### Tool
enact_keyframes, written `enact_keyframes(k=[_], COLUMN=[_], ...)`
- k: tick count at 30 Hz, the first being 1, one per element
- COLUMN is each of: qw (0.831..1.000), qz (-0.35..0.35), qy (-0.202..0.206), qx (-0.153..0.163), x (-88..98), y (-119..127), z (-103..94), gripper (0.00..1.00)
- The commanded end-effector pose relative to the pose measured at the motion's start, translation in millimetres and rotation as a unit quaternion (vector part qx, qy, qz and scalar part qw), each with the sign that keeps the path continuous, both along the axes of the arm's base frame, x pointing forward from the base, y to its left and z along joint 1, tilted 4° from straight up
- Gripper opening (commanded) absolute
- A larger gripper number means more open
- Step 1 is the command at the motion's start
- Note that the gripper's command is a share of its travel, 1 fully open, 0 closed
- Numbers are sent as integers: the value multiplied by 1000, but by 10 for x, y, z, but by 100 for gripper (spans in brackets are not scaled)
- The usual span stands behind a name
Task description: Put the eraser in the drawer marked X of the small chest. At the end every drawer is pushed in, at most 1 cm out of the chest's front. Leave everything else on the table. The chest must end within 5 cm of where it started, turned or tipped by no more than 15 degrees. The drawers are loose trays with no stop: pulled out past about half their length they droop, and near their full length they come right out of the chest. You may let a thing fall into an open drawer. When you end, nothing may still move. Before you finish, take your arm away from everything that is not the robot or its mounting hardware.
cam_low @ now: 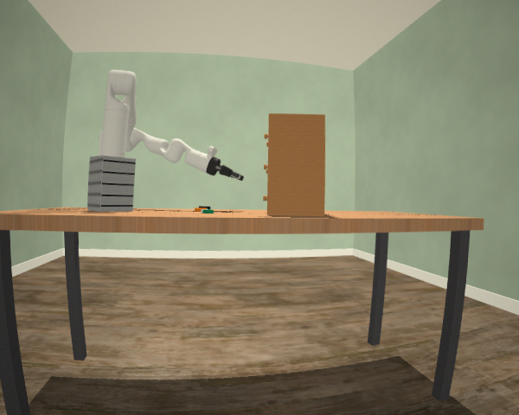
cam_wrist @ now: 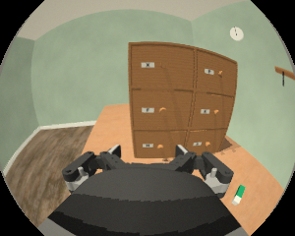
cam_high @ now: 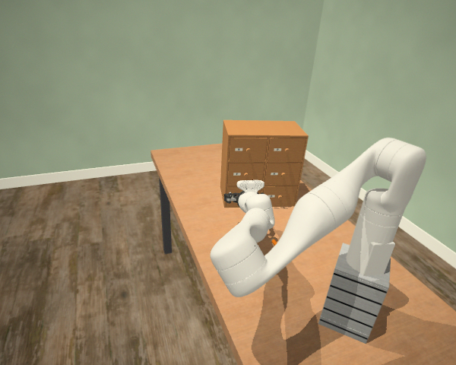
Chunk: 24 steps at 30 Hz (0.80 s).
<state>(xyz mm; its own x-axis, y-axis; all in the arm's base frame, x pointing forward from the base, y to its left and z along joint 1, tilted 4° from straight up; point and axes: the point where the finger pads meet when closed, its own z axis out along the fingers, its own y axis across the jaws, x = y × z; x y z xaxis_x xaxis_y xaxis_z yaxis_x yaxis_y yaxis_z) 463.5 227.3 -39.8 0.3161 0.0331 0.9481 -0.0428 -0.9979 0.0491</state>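
The small wooden chest (cam_high: pixel 261 128) (cam_low: pixel 295 165) (cam_wrist: pixel 162 66) stands on the table, with six drawers in two columns, all pushed in. Their labels are too small to read, so I cannot tell which one bears the X. My gripper (cam_high: pixel 227 197) (cam_low: pixel 240 177) (cam_wrist: pixel 147 151) is open and empty. It points at the chest's left column, between the middle and bottom rows, a short gap from the front. A small white and green block (cam_wrist: pixel 238 195) (cam_low: pixel 208 211), which looks like the eraser, lies on the table behind and to the right of the gripper.
A small orange thing (cam_high: pixel 274 242) (cam_low: pixel 199 208) lies on the table (cam_high: pixel 188 176) (cam_low: pixel 385 221) near the green block, under the arm. The robot's grey base (cam_high: pixel 353 304) (cam_low: pixel 111 182) stands at the table's other end. The table's left edge is close to the chest.
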Motion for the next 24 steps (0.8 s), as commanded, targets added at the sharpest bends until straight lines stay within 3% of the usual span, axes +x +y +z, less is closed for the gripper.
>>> enact_keyframes(k=[1,12,24], qw=[1000,1000,997], qz=[-3,-4,-7], qy=[5,29,82], qx=[5,6,8], x=[-5,-39,-114], y=[-1,3,9], z=[25,63,146], gripper=[100,100,100])
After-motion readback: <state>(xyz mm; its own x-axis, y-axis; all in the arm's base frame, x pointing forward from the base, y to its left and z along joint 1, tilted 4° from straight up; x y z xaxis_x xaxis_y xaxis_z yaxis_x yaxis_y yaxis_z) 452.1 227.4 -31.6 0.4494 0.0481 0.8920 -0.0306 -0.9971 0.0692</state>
